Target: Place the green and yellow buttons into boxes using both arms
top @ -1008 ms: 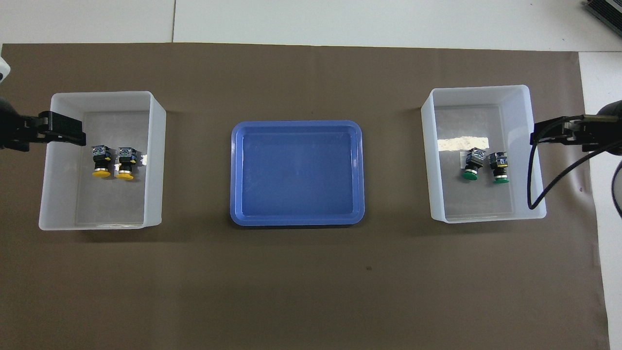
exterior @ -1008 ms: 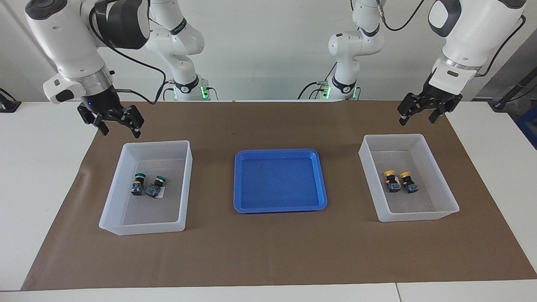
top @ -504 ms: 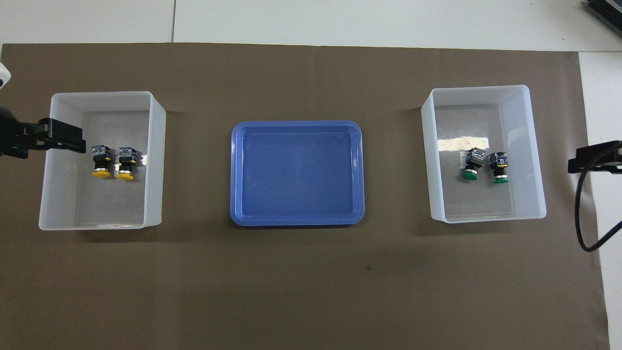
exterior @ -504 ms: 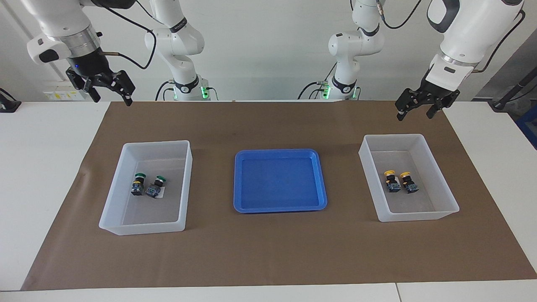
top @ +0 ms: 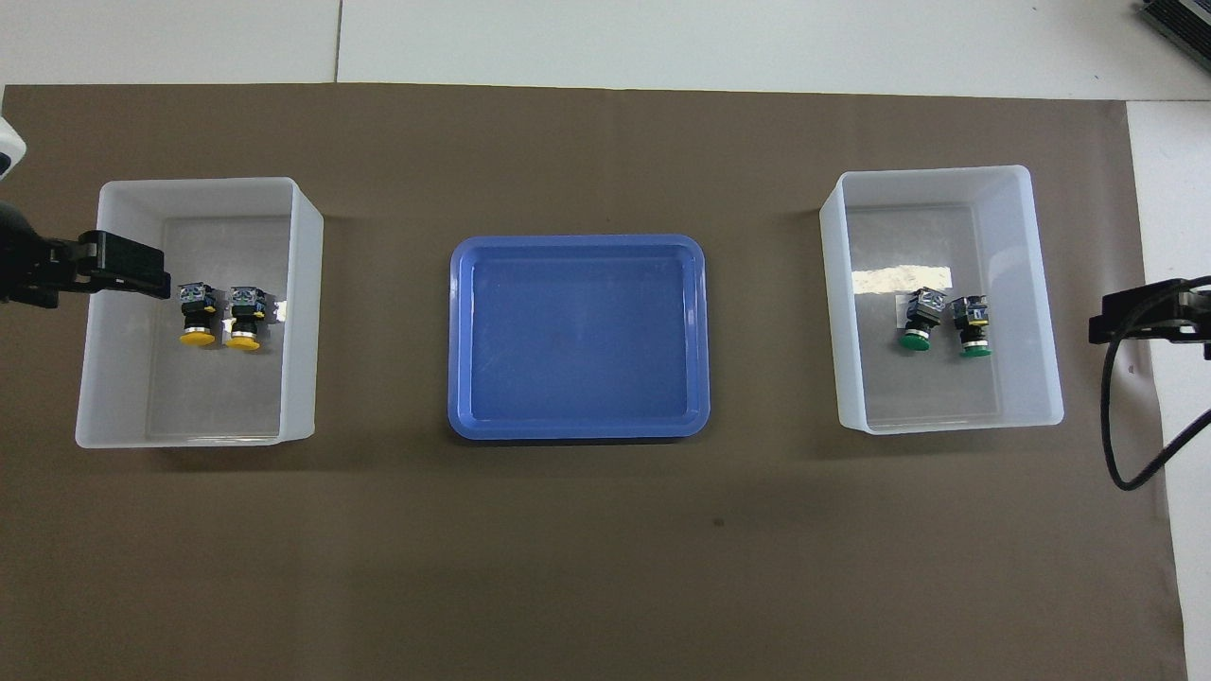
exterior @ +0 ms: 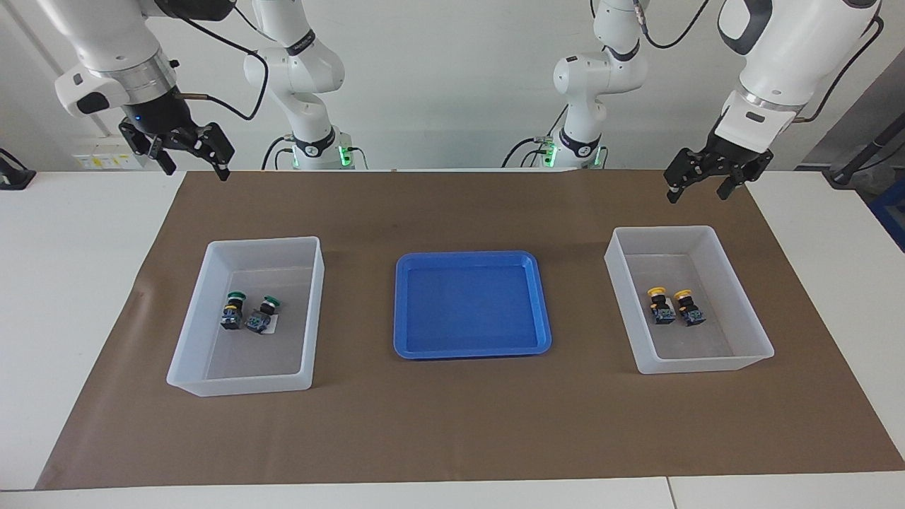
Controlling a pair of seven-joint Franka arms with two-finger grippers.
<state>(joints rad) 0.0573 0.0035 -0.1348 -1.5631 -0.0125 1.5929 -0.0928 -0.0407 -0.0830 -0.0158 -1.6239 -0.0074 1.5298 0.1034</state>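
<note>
Translucent boxes, two. Facing view: green buttons [exterior: 249,312] lie in the box [exterior: 247,378] at the right arm's end, yellow buttons [exterior: 675,306] in the box [exterior: 696,364] at the left arm's end. Blue tray [exterior: 472,350] between them. Right gripper [exterior: 191,157] and left gripper [exterior: 703,184] both released, raised, holding nothing. Risk, judged: slight; a descending arm could nudge a box wall. Brown mat [exterior: 452,424] on white table [exterior: 71,283]; pale wall.

Overhead view: left gripper [top: 118,270] overlaps its box's rim; right gripper [top: 1131,317] is over the mat's edge, beside its box.
</note>
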